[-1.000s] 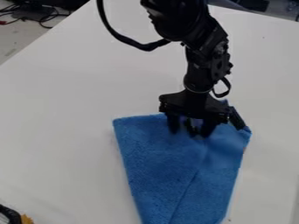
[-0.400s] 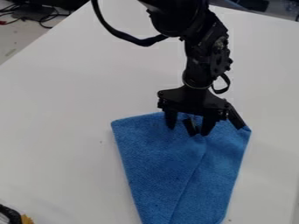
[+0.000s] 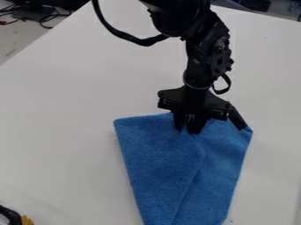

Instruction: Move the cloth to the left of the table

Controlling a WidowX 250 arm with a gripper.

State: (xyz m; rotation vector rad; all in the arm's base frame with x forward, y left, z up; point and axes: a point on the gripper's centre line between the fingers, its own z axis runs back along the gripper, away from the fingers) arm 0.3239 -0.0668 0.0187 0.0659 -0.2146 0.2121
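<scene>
Nearest, lower L corner of the frame: a black obj. w/ an orange-yellow piece [image 3: 27, 220] beside it, both cut by the frame edge; can't tell what they are.

Blue microfiber cloth [image 3: 162, 162]: lower ctr. to ctr. of the frame, flat on the white table for the most part, near end running out at the bottom edge. Matte, fuzzy nap. Wide at the far end, narrower toward the bottom. Folded over itself: one long fold line runs from just below the gripper down to the bottom edge, L part a bit darker, R part a bit lighter. Far L corner rounded; R corner pointed, well R of ctr. Small creases bunch up at the fingertips.

Gripper [image 3: 188, 131]: ctr. of the frame, over the cloth's far edge, pointing down. Fingers [image 3: 178, 122] drawn in close, clamped on a pinch of cloth. A black strip slants from its R end down to the cloth's R corner.

Black arm [image 3: 203, 66]: comes in at top ctr., bends, then drops approx. vert. to the wrist. Black cable [image 3: 144, 42] loops off its L side, upper ctr.

White table [image 3: 64, 114] spans most of the frame. Beyond it, upper L: dark cables [image 3: 41, 19] on a grey floor.
</scene>
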